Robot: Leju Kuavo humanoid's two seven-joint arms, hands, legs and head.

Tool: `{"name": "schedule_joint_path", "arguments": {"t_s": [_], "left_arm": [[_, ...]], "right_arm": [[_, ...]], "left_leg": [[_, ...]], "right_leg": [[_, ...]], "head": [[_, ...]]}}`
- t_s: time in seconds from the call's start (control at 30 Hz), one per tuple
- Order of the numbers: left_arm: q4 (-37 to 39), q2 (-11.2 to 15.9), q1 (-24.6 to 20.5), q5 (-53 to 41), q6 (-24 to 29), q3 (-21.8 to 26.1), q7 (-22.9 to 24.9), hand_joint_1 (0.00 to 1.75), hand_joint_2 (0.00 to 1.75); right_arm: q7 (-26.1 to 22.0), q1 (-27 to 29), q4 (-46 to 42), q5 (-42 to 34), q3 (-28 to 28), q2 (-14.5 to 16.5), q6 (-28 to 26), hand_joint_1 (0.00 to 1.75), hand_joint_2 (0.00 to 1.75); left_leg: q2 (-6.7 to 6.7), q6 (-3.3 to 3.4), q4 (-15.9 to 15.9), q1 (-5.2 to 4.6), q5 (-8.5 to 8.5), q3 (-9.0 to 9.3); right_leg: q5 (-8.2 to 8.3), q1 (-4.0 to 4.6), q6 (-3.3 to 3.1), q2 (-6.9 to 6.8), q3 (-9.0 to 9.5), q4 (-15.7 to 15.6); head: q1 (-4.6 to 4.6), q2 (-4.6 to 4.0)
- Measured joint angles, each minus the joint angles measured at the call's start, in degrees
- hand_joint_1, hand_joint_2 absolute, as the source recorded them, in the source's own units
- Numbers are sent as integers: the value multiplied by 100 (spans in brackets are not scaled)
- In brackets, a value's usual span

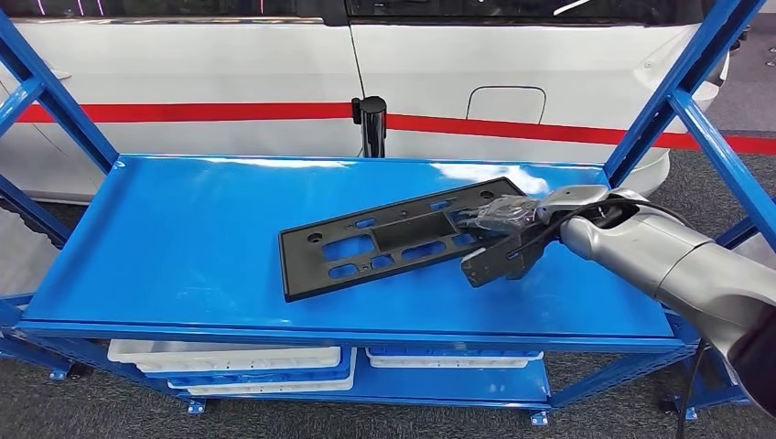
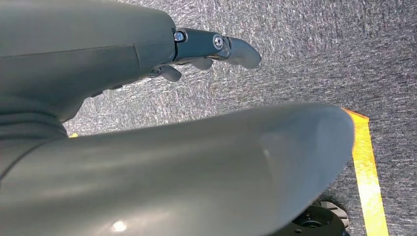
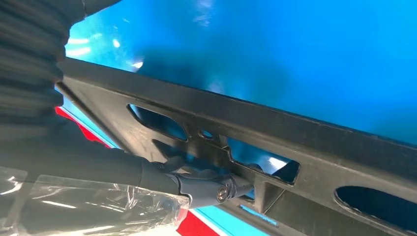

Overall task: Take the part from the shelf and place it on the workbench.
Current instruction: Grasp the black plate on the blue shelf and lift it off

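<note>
A flat black plastic part [image 1: 393,240] with several cutouts lies slantwise on the blue shelf top [image 1: 183,238]. My right hand [image 1: 509,236] grips its right end, which looks slightly raised off the shelf. In the right wrist view the fingers [image 3: 206,187] hook through a cutout of the part [image 3: 305,132], with the blue shelf surface behind it. My left hand [image 2: 98,59] hangs over grey carpet with its fingers [image 2: 216,46] stretched out and nothing in them.
Blue slanted uprights [image 1: 695,82] frame both ends of the shelf. A black post [image 1: 371,123] with a red barrier belt and a white car stand right behind it. White trays [image 1: 229,358] sit on the lower level. A yellow floor line [image 2: 366,167] crosses the carpet.
</note>
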Motion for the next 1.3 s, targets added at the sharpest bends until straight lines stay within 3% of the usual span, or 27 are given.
{"name": "schedule_joint_path", "arguments": {"t_s": [0.37,0.67,1.3], "left_arm": [[-1,-1,-1,-98,-17,55,-20,0,0],[-2,-16,-15,-221,-83,68,-20,0,0],[-2,-40,-43,-349,-114,89,17,0,0]], "right_arm": [[-75,337,-12,314,-200,-42,-280,0,175],[-84,792,-138,839,-740,-119,-1090,0,175],[-79,1374,-408,1255,-1592,-231,-1517,0,175]], "left_leg": [[-1,1,1,-1,-1,3],[1,4,0,-1,-12,20],[7,4,0,0,-15,38]], "right_leg": [[0,0,0,0,-1,0],[-1,0,0,0,2,-2],[-1,0,0,2,17,-3]], "head": [[0,0],[0,0],[0,0]]}}
